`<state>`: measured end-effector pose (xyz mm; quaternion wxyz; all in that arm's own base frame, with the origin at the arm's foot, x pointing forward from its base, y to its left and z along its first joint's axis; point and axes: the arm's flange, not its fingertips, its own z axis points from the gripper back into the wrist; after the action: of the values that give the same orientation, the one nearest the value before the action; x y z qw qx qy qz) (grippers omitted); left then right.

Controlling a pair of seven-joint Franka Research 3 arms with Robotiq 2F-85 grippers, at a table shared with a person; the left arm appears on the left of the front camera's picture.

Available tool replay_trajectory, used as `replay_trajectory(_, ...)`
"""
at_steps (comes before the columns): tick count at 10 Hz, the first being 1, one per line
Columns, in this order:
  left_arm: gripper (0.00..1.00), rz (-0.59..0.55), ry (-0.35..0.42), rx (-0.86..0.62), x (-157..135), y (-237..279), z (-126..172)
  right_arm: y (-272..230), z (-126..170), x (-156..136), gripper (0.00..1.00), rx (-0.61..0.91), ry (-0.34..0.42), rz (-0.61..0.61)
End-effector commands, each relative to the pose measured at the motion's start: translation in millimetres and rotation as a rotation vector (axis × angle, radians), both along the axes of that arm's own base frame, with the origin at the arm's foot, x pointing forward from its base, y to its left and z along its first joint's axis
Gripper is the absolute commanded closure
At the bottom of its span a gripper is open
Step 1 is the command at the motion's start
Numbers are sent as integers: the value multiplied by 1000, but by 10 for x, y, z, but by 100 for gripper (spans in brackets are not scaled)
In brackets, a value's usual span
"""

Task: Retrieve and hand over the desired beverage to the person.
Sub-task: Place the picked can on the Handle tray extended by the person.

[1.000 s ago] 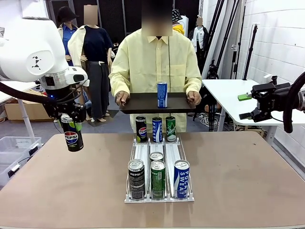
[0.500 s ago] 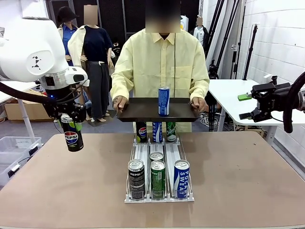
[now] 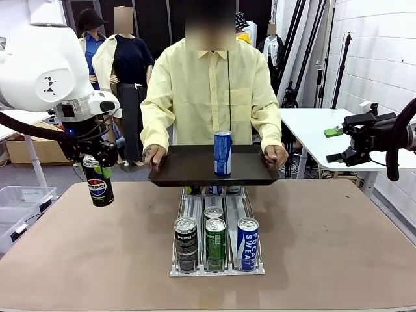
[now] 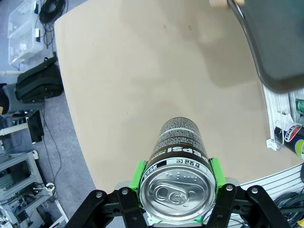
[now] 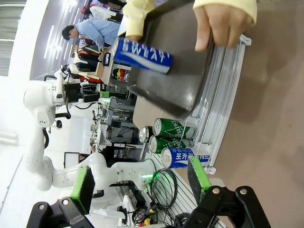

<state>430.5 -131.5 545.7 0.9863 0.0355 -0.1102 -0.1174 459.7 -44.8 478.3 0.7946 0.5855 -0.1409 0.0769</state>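
The left gripper [image 3: 97, 170] hangs above the left side of the brown table [image 3: 91, 260], clamped around a black Pepsi can [image 3: 99, 184] that it holds upright by its upper part, clear of the tabletop. In the left wrist view the same can [image 4: 179, 175] sits between the green pads [image 4: 138, 174], its silver top and pull tab facing the camera, the table surface well below. The right gripper [image 3: 342, 144] is off to the right, beyond the table edge, its jaws spread wide with nothing between them; in the right wrist view its green pads [image 5: 199, 173] stand far apart. The person [image 3: 211, 97] in the pale-yellow shirt stands at the far side, gripping a dark tray [image 3: 188, 172] with a hand at each end, level over the far end of the can rack [image 3: 216, 266]. A blue Pocari Sweat can [image 3: 223, 153] stands upright on the tray, near its middle. In the rack, at the near end, a black Pepsi can [image 3: 186, 244], a green can [image 3: 216, 244] and a blue Pocari Sweat can [image 3: 247, 243] stand side by side, with one more can [image 3: 213, 213] behind the green one in the middle lane. The bases of further cans at the far end peek out beneath the tray.
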Motion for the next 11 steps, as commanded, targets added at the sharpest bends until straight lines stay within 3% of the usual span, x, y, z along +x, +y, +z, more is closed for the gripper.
replay_trajectory(1,97,15,-11,11,-6,13,48,10,-1,-9,0,5,-1,2)
replay_trajectory(5,97,-12,22,-33,66,30,22,10,-1,-9,0,5,-1,2)
replay_trajectory(9,97,-78,45,-161,342,-80,324,10,-1,-9,0,5,-1,2)
replay_trajectory(11,97,-105,51,-134,564,-297,518,10,-1,-9,0,5,-1,2)
